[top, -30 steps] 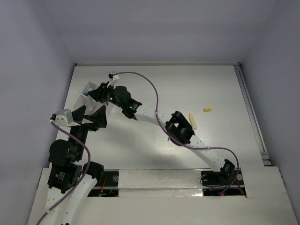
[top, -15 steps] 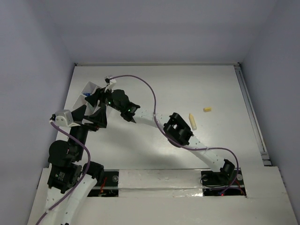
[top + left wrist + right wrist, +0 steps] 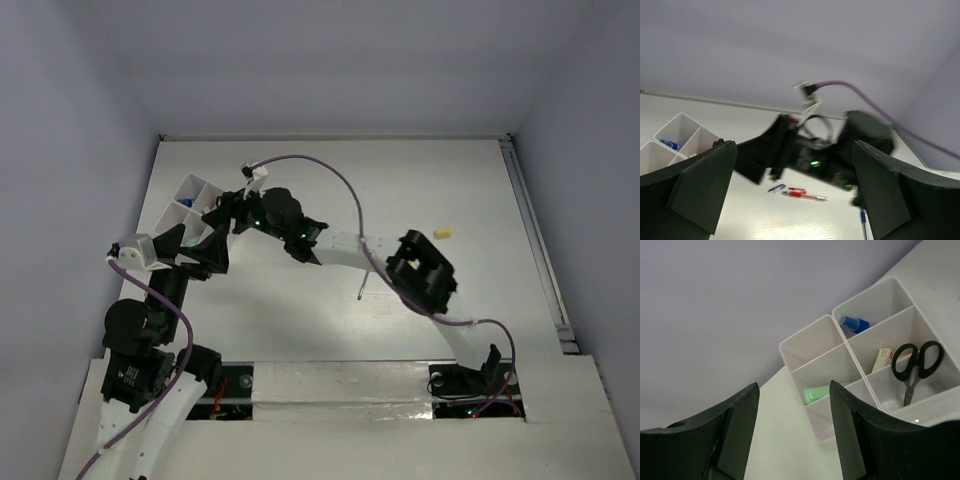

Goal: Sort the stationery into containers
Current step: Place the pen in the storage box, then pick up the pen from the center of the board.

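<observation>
White matte surface [image 3: 420, 180], boxed in on three sides by plain pale lavender-grey walls: left wall [image 3: 60, 150], back wall [image 3: 330, 60], right wall [image 3: 590, 150]. Thin seam where the back wall meets the surface. Light-coloured rail [image 3: 535, 250] runs along the right edge of the surface, ending short of the near side. Raised white strip [image 3: 340, 378] across the near edge, slightly glossy, with wrinkled highlights. Lighting even and diffuse, shadows soft, no hard glare. Walls bare and unmarked in both wrist views too.
</observation>
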Available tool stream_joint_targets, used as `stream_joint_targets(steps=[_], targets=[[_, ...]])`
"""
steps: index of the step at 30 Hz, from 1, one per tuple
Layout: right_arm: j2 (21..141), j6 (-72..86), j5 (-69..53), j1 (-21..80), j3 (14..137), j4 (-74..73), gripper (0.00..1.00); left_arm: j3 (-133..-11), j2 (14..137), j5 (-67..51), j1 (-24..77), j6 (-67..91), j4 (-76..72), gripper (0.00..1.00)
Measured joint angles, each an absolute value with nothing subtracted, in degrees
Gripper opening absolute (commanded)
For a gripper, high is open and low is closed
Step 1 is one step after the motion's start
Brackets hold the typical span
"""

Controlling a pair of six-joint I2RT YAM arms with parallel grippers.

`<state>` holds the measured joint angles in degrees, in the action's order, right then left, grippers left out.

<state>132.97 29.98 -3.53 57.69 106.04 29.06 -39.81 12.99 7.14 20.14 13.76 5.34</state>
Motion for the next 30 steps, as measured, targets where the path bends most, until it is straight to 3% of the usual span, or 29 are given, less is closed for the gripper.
stream_joint_targets(steps=[4, 5, 9, 12, 14, 15, 18, 23, 30], targets=[[115.0, 27.2, -2.0, 56.7, 90.2, 28.4, 0.47, -39.8, 13.4, 6.0, 20.1, 14.0, 5.3, 0.99], [110.4, 26.7, -1.3, 56.1, 86.4, 27.5, 0.29, -39.8, 13.8, 5.6, 20.1, 14.0, 5.3, 0.99], [90.8, 27.7, 3.5, 48.6, 67.9, 19.6, 0.2, -39.9, 17.8, 1.5, 20.5, 14.7, 5.1, 0.99], [81.4, 29.8, 6.5, 41.0, 54.7, 9.0, 0.2, -39.9, 23.2, -2.2, 20.7, 15.5, 5.3, 0.99], [77.7, 31.1, 8.7, 35.5, 48.8, 1.6, 0.28, -39.9, 26.7, -5.4, 20.7, 16.4, 5.5, 0.99], [76.0, 31.4, 9.0, 32.9, 46.3, -1.9, 0.44, -39.9, 28.2, -7.2, 20.7, 16.9, 5.4, 0.99], [71.1, 31.5, 10.4, 27.1, 42.6, -11.8, 0.65, -39.9, 31.4, -13.6, 20.7, 18.9, 4.7, 0.99], [69.4, 28.8, 9.3, 18.4, 42.7, -17.5, 0.66, -38.7, 34.3, -22.9, 21.3, 21.8, 0.4, 0.99], [81.5, 24.1, 2.5, 15.1, 44.5, -19.6, 0.66, -37.3, 36.5, -28.0, 21.4, 22.3, -1.1, 0.97]])
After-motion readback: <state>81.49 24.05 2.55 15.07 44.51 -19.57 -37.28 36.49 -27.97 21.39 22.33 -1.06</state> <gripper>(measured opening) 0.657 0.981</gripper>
